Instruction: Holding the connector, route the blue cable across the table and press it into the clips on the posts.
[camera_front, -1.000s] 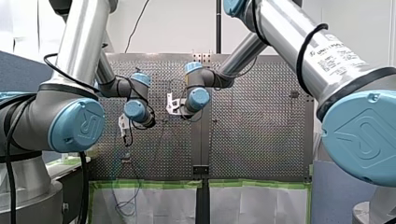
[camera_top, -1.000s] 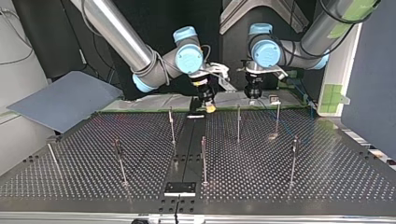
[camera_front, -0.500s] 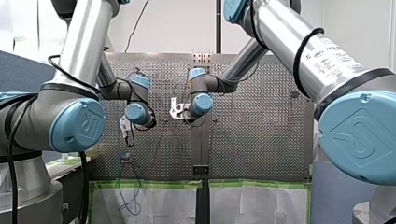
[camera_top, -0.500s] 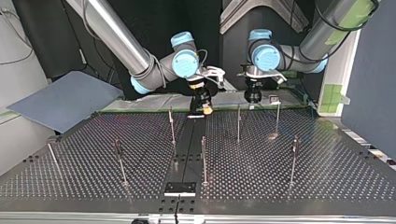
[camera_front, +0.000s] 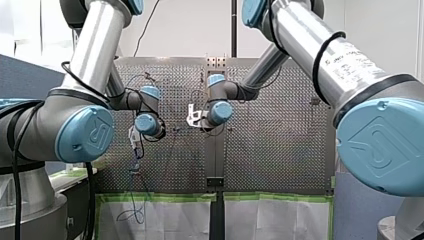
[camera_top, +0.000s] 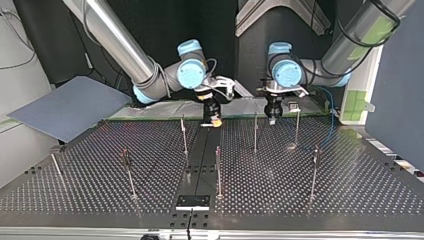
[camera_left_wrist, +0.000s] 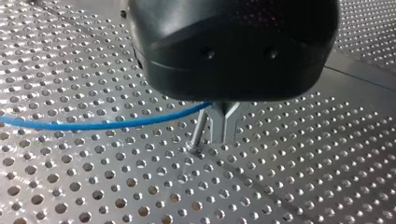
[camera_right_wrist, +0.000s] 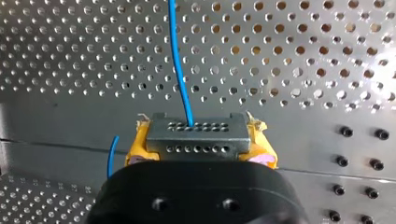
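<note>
The cable (camera_right_wrist: 179, 70) is blue, the connector (camera_right_wrist: 196, 137) grey, the perforated table (camera_right_wrist: 280, 70) silver

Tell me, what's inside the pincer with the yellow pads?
A small grey plug sits gripped between the yellow pads of the right pincer, and a blue cable runs out of its holed face. The rest of the plug is hidden behind the pincer's black body.

my left arm (camera_front: 95, 47) and my right arm (camera_front: 310, 45) both chunky silver tubes, light-blue joint caps (camera_front: 85, 134) with a logo, black cables (camera_front: 15, 190) hanging off them, printed label (camera_front: 357, 60) on the right one, left gripper (camera_left_wrist: 223, 133) black with metal fingers (camera_left_wrist: 229, 122), right gripper (camera_right_wrist: 196, 140) with yellow pads (camera_right_wrist: 135, 147)
</note>
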